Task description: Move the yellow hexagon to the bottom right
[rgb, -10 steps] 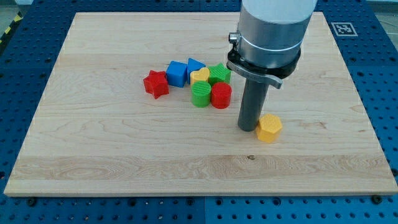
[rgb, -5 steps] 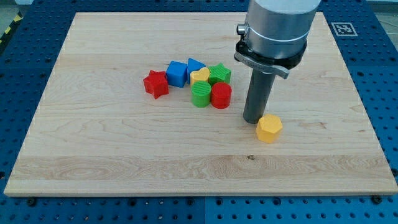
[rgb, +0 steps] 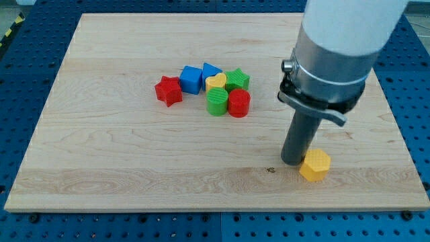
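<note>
The yellow hexagon (rgb: 314, 165) lies on the wooden board (rgb: 134, 161) near the view's bottom right. My tip (rgb: 291, 162) stands on the board right beside the hexagon, touching its left side. The dark rod rises from there into the large grey arm body (rgb: 339, 54), which hides part of the board's right side behind it.
A cluster of blocks sits left of centre: a red star (rgb: 168, 90), a blue cube (rgb: 191, 78), a blue triangle (rgb: 210, 69), a yellow heart (rgb: 216, 82), a green star (rgb: 236, 78), a green cylinder (rgb: 217, 102) and a red cylinder (rgb: 238, 103). A marker tag (rgb: 371, 31) sits at the top right.
My tip has moved toward the view's bottom right, and the yellow hexagon has slid with it in the same direction. The clustered blocks have not moved.
</note>
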Controlling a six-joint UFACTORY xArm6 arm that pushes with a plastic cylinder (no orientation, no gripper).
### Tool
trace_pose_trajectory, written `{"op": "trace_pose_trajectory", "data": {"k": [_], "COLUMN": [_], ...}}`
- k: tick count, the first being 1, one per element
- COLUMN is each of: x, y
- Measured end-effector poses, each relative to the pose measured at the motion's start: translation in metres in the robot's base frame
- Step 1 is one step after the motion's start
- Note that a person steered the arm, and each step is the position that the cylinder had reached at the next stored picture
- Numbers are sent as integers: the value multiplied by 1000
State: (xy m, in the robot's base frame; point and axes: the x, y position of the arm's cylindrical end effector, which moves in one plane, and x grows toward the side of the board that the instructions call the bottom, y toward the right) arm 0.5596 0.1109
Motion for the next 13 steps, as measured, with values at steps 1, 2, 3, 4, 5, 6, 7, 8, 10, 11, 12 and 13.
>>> {"op": "trace_pose_trajectory", "data": {"k": [1, 2, 3, 4, 5, 6, 7, 8, 10, 11, 12, 13], "x": [13, 26, 27, 27, 27, 27, 21, 21, 17, 10, 7, 23], "y": [0, 7, 31, 41, 45, 45, 45, 46, 53, 53, 58, 61]}}
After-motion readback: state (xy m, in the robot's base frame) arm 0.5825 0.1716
